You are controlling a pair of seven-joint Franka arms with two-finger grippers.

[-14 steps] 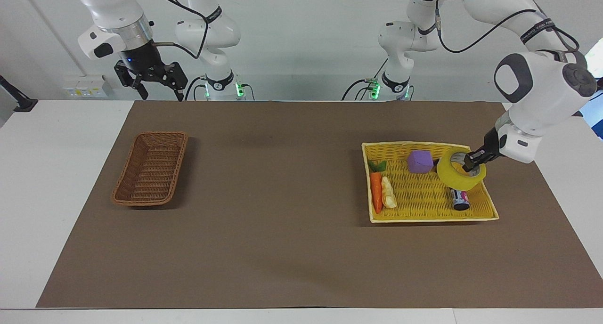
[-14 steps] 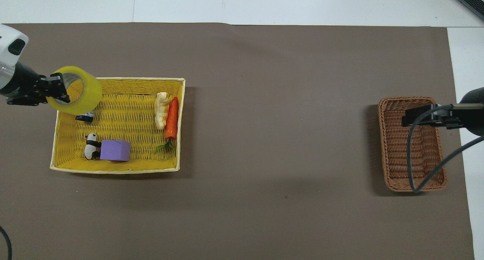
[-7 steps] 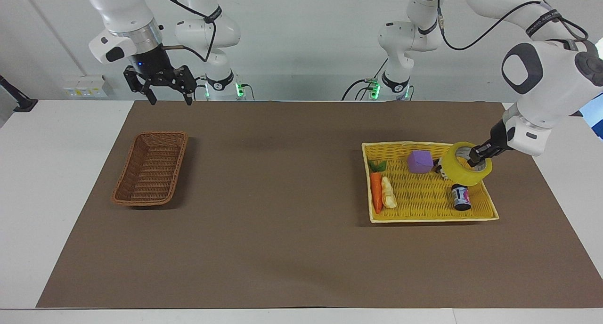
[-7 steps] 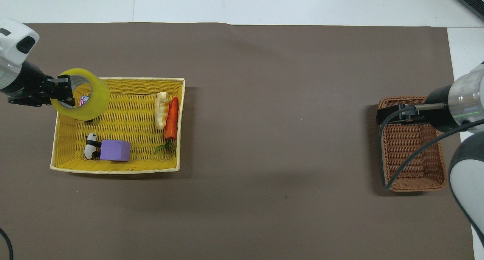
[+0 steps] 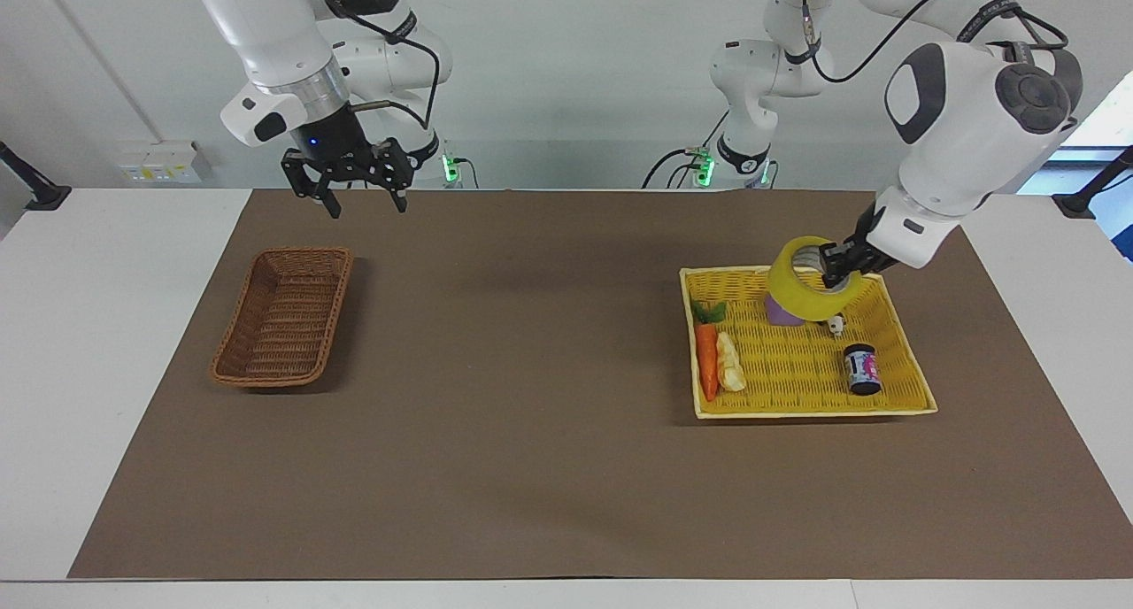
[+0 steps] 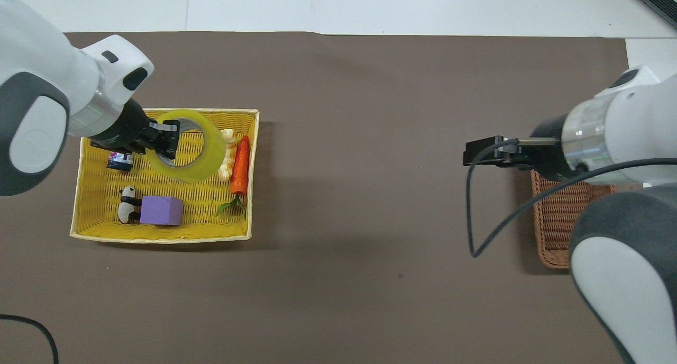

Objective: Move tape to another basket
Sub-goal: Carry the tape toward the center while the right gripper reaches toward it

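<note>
- Tape [image 5: 807, 281]: wide translucent yellow roll, pale inner core, tilted, lifted over the yellow tray [image 5: 912, 386].
- Left gripper [image 5: 836, 267] pinches its rim.
- Right gripper [image 5: 357, 187] spread, moving above the mat [image 5: 531, 343].

My yellow tray-basket [image 5: 912, 388] holds a purple cube [image 6: 161, 210], a panda figure [image 6: 126, 204] touching it, a carrot [image 5: 706, 361], a small jar [image 5: 863, 369].

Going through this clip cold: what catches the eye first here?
The yellow tape roll, held in the air by the left tool over the yellow tray-basket of small toys. Next, the brown wicker basket at the right arm's end of the table, with the right tool open and raised above the mat near it.
</note>
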